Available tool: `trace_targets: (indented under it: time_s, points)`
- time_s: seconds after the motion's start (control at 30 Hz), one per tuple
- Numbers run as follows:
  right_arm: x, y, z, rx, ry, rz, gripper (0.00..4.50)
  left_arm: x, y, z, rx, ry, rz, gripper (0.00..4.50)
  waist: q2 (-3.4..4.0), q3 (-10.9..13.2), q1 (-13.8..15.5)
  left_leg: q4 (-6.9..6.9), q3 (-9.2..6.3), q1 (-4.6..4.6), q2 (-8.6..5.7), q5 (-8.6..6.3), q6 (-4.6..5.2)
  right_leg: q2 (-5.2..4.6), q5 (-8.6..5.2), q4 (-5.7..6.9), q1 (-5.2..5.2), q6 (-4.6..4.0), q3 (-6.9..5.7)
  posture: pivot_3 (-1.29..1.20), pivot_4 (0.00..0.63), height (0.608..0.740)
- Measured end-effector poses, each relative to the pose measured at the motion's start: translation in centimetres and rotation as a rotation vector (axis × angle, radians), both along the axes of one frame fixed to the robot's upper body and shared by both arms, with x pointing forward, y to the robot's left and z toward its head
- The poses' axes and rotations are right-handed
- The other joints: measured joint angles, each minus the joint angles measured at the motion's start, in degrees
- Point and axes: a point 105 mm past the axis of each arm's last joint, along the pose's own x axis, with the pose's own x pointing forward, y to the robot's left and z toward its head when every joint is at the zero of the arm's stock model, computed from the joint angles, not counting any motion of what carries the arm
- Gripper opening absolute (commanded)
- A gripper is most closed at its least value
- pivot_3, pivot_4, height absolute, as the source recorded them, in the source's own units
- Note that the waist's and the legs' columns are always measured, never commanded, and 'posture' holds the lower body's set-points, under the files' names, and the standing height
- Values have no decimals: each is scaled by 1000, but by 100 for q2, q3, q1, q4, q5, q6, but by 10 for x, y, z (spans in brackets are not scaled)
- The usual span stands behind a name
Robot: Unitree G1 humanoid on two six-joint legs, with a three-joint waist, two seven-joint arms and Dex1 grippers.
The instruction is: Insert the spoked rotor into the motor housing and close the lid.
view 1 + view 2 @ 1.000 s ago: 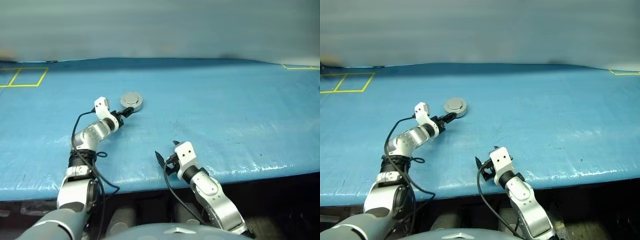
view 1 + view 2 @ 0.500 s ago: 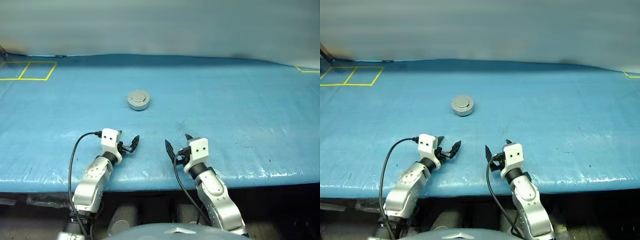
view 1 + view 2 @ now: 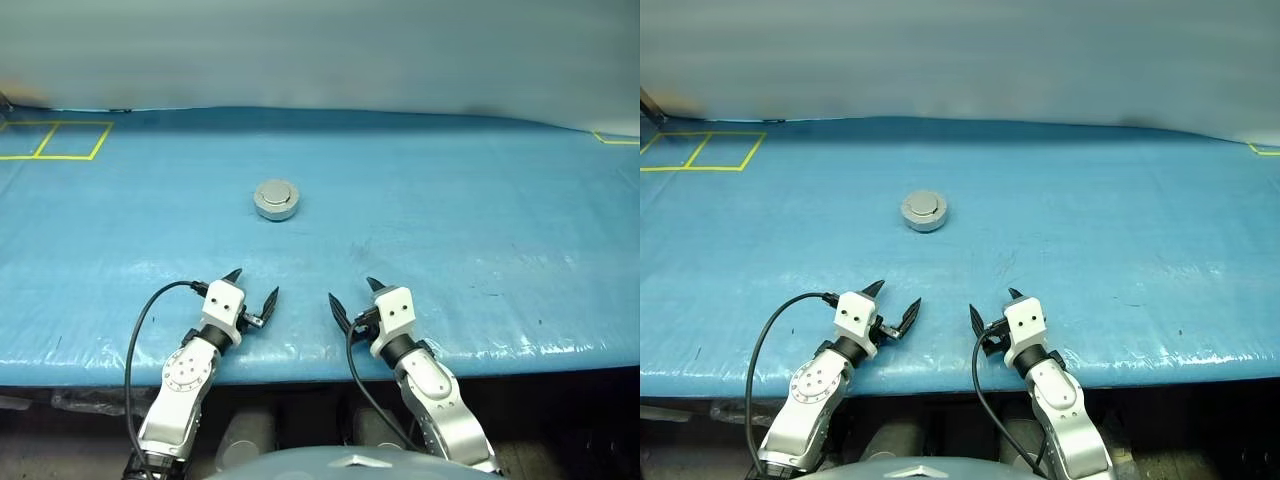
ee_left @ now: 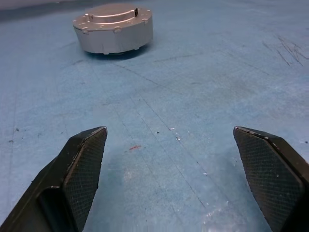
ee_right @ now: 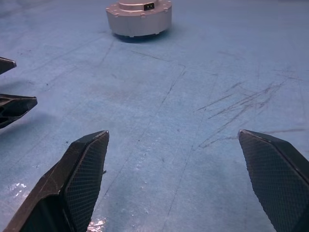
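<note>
Left gripper [image 3: 251, 288]: hovers low over the near edge of the table, jaws spread wide, nothing between them; its textured black fingers [image 4: 83, 169] frame bare blue surface in the left wrist view.
Right gripper [image 3: 352, 297]: just beside the left one, near the same front edge, jaws likewise wide apart and empty; fingers [image 5: 84, 174] stand over a scuffed patch of the covering (thin dark scratch marks run across it).
Between the grippers: a small gap of bare table; the two point forward and slightly toward each other.
Motor housing [image 3: 275, 206]: sits on the table well beyond both grippers, a little to the left of centre, touched by neither.
Lid [image 4: 114, 11]: rests on top of the housing, plain grey face with raised round centre upward.
Table [image 3: 480, 220]: covered in a blue sheet, glossy along the front edge.
Yellow tape squares [image 3: 55, 141]: marked at the far left corner, well apart from the housing.
</note>
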Motion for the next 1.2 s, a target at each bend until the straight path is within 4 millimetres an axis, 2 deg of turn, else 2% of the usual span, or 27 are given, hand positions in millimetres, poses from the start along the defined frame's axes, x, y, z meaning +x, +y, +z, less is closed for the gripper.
trace_targets:
  time_s: [1.2]
  points:
    - [3, 7, 2, 3, -23, 37, 4500, 6, 1, 4, 8, -19, 1, 4482, -2, 1, -6, 14, 0, 2, 4, 2, -3, 18, 8, 3, 6, 12, 1, 0, 150, 740]
